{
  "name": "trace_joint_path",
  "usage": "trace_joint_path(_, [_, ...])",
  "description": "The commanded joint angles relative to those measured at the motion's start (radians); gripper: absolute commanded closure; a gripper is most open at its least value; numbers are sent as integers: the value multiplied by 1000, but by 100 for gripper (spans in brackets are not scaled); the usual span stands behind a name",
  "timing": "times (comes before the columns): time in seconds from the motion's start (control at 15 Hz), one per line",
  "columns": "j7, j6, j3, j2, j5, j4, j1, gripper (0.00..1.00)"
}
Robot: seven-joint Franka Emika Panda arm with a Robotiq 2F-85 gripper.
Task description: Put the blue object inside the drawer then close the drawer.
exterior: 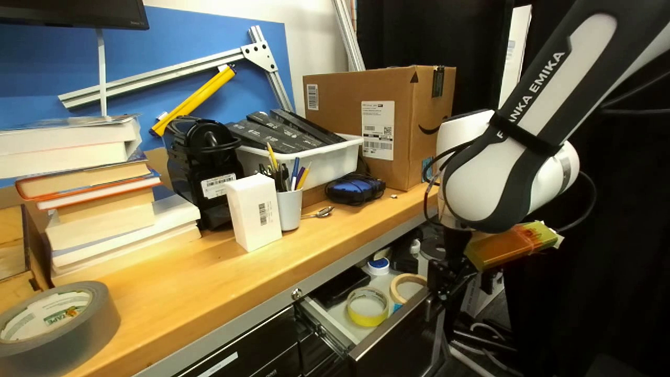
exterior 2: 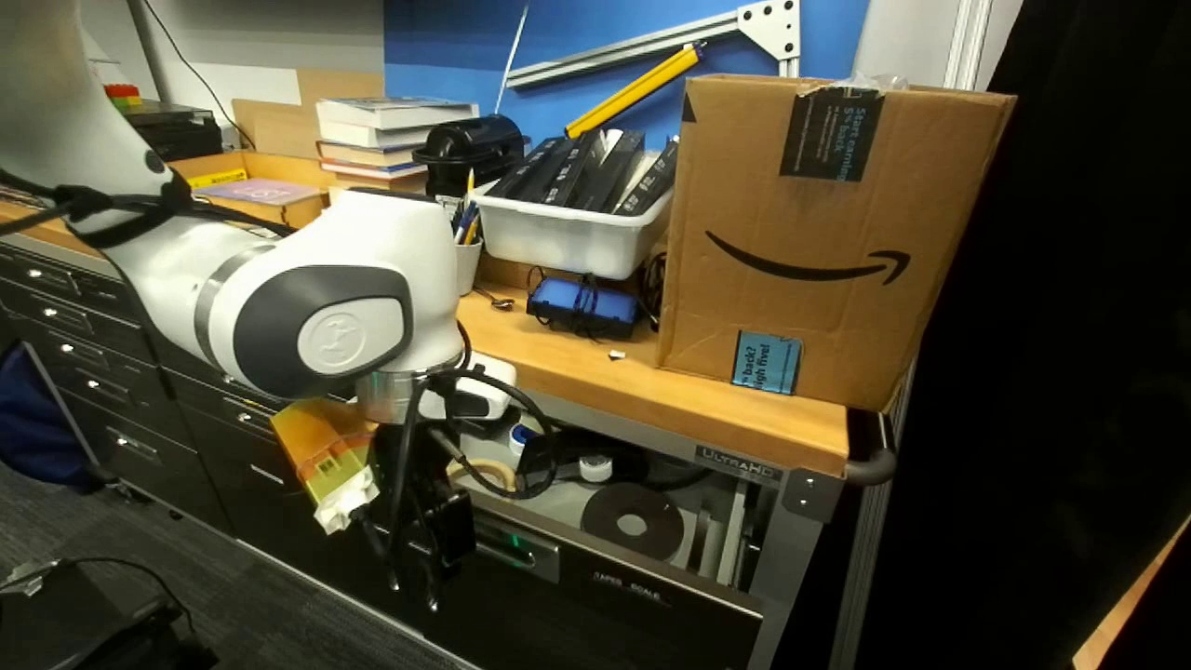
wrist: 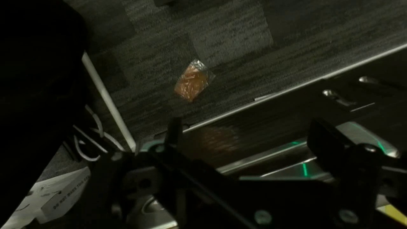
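Observation:
The drawer [exterior: 395, 343] is pulled open, with its dark front and grey metal side showing; it also shows in an exterior view [exterior 2: 642, 600]. A small bright blue piece [exterior: 398, 308] that looks like the blue object lies inside it, beside a tan tape roll and partly hidden behind the front panel. My gripper [wrist: 246, 133] is open and empty in the wrist view, fingers wide apart. It hangs just outside the drawer front, pointing down, as both exterior views show [exterior: 445, 285] [exterior 2: 414, 596]. I cannot tell whether it touches the front.
The drawer holds a yellow tape roll [exterior: 367, 308], a tan roll [exterior: 396, 287], a white-and-blue roll [exterior: 378, 266] and a black disc [exterior 2: 633, 521]. The bench top bears a white box [exterior: 255, 212], a larger darker blue item [exterior: 356, 189] and a cardboard box [exterior 2: 819, 223]. An orange packet [wrist: 192, 82] lies on the floor.

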Motion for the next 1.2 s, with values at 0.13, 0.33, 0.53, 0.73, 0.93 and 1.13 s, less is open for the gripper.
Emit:
trace_joint_path(0.13, [392,150,-18,118,-301,117,67,0])
trace_joint_path(0.33, [628,170,-54,152,-492,184,120,0])
trace_joint_path(0.53, [866,183,-62,178,-667,222,148,0])
trace_joint_path(0.73, [1049,199,-71,195,-786,241,160,0])
trace_joint_path(0.93, [1268,225,-90,185,-950,248,174,0])
trace_joint_path(1.13, [1484,235,-93,177,-1114,249,180,0])
